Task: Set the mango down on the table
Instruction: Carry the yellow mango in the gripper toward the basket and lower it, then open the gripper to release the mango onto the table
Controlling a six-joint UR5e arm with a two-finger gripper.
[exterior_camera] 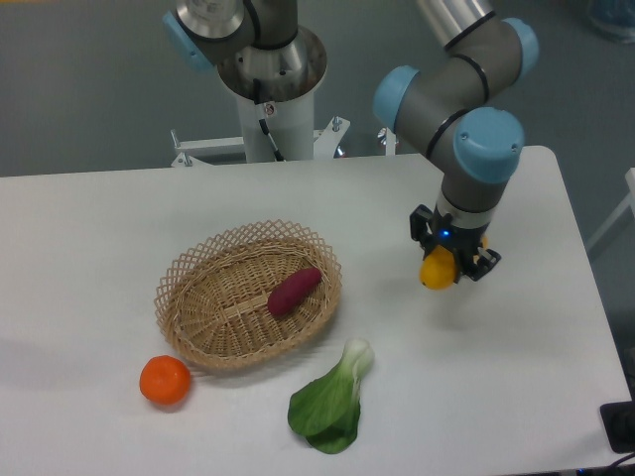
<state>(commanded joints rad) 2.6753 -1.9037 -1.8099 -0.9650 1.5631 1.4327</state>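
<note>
The yellow-orange mango (437, 272) hangs just above the white table (89, 238), right of the wicker basket. My gripper (446, 268) points straight down and is shut on the mango, whose lower end shows below the black fingers. Its upper part is hidden by the gripper body. A faint shadow lies on the table under it.
A woven wicker basket (203, 297) holds a purple sweet potato (294, 291). A round orange fruit (165, 380) sits at the basket's front left. A green leafy bok choy (330, 402) lies in front of the basket. The robot base (268, 94) stands behind the table.
</note>
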